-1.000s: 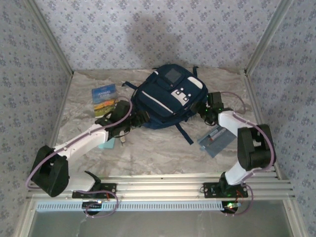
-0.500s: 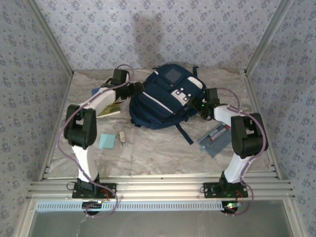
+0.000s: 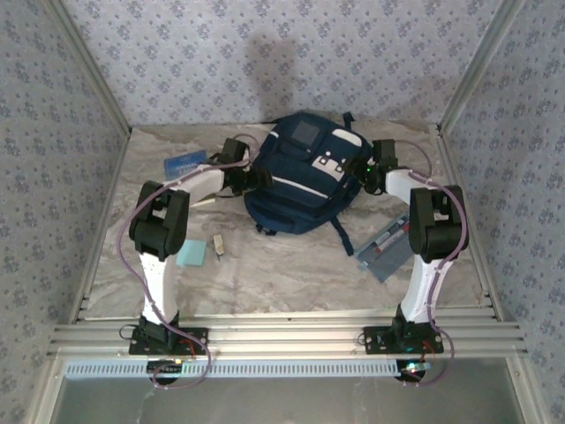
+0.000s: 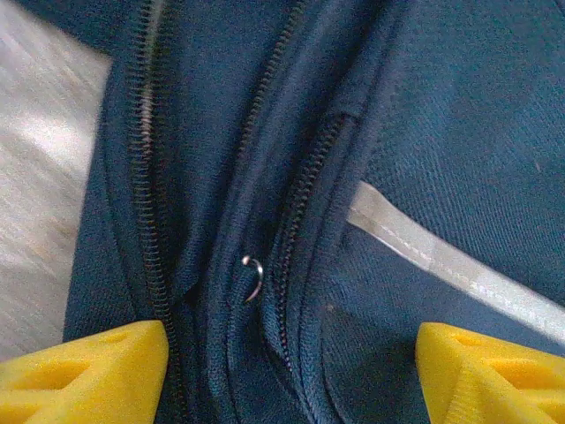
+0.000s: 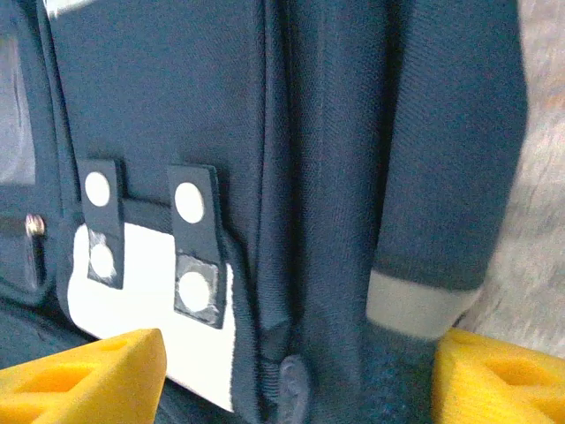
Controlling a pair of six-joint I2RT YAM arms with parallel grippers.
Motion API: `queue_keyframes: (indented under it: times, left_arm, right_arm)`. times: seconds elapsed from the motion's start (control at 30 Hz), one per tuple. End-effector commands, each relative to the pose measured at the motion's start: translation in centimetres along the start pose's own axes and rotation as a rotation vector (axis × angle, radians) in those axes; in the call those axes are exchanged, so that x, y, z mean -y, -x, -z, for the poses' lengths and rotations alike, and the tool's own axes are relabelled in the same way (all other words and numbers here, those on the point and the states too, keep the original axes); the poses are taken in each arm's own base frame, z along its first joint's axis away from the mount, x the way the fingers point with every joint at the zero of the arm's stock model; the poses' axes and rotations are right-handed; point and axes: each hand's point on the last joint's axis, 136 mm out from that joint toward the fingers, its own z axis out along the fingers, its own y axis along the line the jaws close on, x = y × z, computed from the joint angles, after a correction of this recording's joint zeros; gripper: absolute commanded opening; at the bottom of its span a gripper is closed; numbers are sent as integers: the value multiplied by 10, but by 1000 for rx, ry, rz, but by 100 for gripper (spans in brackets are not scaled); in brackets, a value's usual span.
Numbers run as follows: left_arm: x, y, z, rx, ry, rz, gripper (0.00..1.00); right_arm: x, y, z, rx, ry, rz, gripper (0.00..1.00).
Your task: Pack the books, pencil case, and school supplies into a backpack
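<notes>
Both jaws wide apart, L astride backpack (image 3: 300, 190) zip (image 4: 305, 199), R astride side

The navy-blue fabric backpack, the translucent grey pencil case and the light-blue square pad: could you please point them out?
Navy-blue backpack (image 3: 296, 199), top view, front panel.
Translucent grey pencil case (image 3: 384, 250), top view, middle.
Light-blue square pad (image 3: 192, 254), top view, centre.

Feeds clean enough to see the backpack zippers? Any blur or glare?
Left wrist: backpack zippers crisp, table overexposed and blurred. Right wrist: close fabric slightly soft, no glare. Top external: even light, faint shadow on the back wall.
</notes>
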Motion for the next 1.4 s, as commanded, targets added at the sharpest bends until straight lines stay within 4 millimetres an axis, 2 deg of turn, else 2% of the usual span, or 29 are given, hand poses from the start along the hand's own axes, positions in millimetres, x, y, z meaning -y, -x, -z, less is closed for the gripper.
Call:
queue_keyframes:
  times: [0.0,0.13,0.2,0.27,0.37,0.47,0.57,0.67,0.77,0.97,1.07,1.17,1.37]
  left_arm:
    - [47,-48,10,-108,-116,20,75]
    - [66,-34,48,-45,-142,4,78]
    - [65,-22,70,2,-130,-6,80]
    - [55,-8,92,56,-88,-15,81]
    - [20,13,118,130,8,11,81]
    - [-30,28,138,177,91,85,81]
    - [-77,42,157,227,181,127,81]
    - [-115,56,177,270,285,131,81]
    - [-146,69,192,307,329,173,81]
    - [-199,80,197,262,411,202,81]
    - [-226,79,182,174,443,213,79]
    - [-243,75,165,92,461,212,78]
    - [-261,73,136,26,461,220,78]
  right_arm:
    - [-3,4,1,-51,-6,31,77]
    - [-5,20,25,-26,-38,120,82]
    - [-10,25,41,-7,-59,163,83]
    - [-21,27,57,5,-56,195,83]
    - [-48,16,76,-5,-4,241,83]
    - [-81,-6,87,-29,56,294,82]
    - [-112,-31,94,-49,111,357,82]
    - [-138,-55,99,-71,159,413,82]
    - [-155,-75,102,-88,193,454,82]
    - [-168,-104,102,-127,217,501,82]
    - [-171,-114,102,-142,239,502,81]
    - [-171,-119,101,-152,244,506,81]
    - [-169,-122,102,-155,240,508,81]
